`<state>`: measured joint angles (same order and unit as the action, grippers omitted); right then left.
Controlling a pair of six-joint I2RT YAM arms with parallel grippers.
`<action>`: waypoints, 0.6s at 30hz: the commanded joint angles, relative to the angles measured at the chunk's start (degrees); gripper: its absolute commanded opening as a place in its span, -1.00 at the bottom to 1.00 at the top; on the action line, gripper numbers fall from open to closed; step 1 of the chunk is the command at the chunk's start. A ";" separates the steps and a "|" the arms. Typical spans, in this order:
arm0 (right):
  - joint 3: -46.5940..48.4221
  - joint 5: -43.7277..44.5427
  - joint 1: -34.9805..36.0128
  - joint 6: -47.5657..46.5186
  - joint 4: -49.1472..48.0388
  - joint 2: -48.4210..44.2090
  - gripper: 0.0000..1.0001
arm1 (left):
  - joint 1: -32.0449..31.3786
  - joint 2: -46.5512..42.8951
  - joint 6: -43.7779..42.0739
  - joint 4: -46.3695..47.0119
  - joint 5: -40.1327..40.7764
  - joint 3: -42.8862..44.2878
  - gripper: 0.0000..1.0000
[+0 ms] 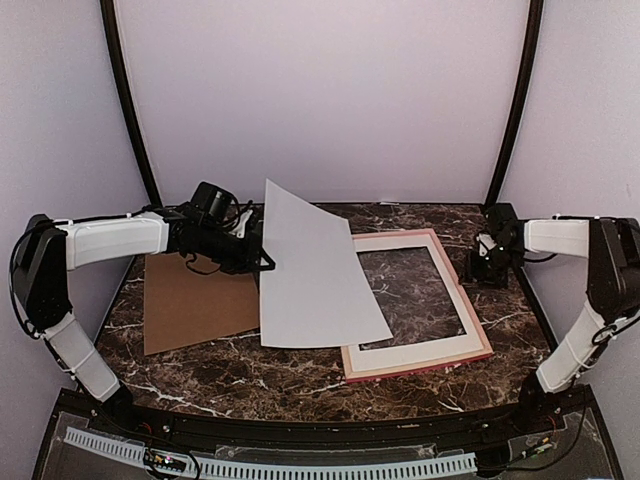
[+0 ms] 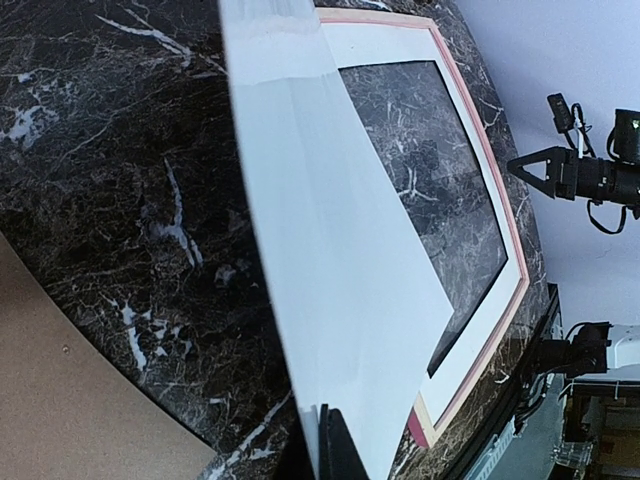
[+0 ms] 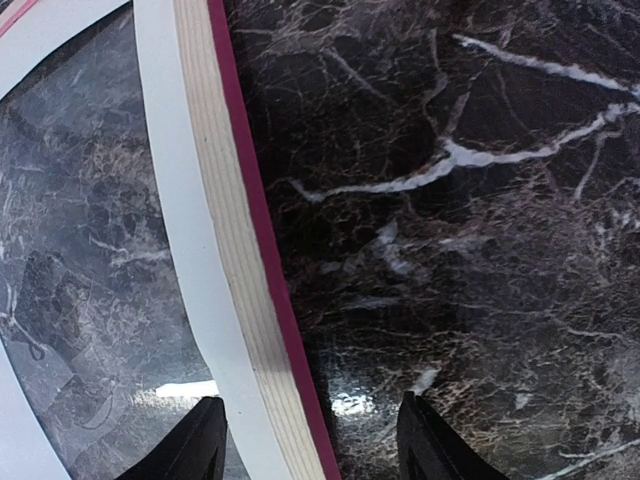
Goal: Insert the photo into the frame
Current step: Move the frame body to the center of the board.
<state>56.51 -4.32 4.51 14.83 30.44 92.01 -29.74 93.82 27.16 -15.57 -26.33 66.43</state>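
1. The left claw is clenched tight on the left edge of the photo. The photo sticks out to the right of this claw, white back up. It is tipped, with the claw's side lifted high.
2. Just below the left claw, a brown board lies flat on the table.
3. To the right of the photo lies the frame, back side up. Inside it are a white border and a clear middle that shows the table through. The photo covers the frame's left part but is not sitting in it. I cannot tell if they touch.
4. Well away from the left claw, the right claw has its fingers apart, one on each side of the frame's right edge. It grips nothing.
5. The step in hand, I think, is laying the photo in. Next, the left claw should slide it right, line up the edges, lower it flat, then let go.
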 commanded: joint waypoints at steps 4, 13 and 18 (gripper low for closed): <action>-1.48 -6.44 -0.25 -0.33 -4.18 2.49 0.18 | 0.40 -0.77 -0.67 -0.68 -0.59 2.14 -1.00; -2.60 -7.69 -0.21 -0.24 -5.59 3.70 -0.06 | 0.38 -0.26 -0.45 -0.57 -0.75 2.23 -1.00; -3.52 -8.60 -0.21 -0.24 -6.16 3.69 -0.24 | 0.38 -0.77 -0.25 -0.60 -0.54 2.04 -1.00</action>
<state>54.08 -11.55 4.49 14.79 25.96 95.35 -29.74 93.86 27.20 -15.57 -26.37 67.26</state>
